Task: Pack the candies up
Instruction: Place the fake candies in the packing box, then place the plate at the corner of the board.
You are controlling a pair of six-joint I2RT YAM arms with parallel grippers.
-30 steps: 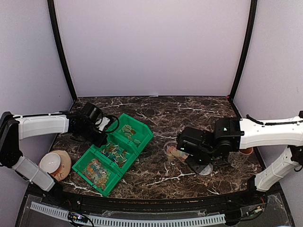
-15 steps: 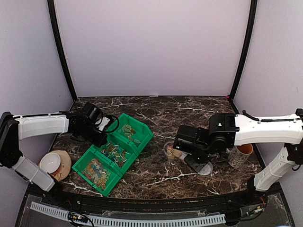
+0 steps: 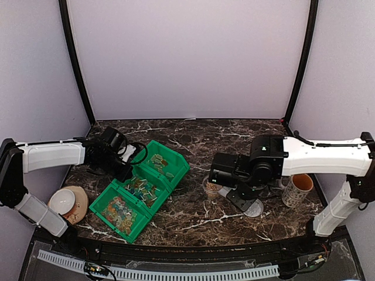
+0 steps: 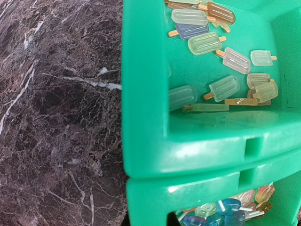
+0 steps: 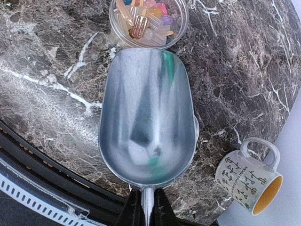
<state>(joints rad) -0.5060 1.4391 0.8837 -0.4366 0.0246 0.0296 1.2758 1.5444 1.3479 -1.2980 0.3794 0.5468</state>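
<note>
**Noting an empty scoop at the tub: one load judged delivered**

We find candies [image 5: 141, 21] heaped in the clear tub [image 5: 182, 28], with more lying in the compartments of the green bin [image 4: 146, 117]. The metal scoop [image 5: 146, 117] has its lip just beside the tub's rim and its bowl bare. The right gripper [image 5: 146, 207] is clamped on the scoop's handle.

Over the last second the right arm has turned a little in place, uncovering the mug [image 5: 247, 176]. The left arm has not moved. The left gripper [image 3: 124, 168] sits at the bin's edge, and we cannot tell whether its fingers are apart or together.

We judge that a scoopful has gone in. Much stock remains in the bin, so another trip is due.
</note>
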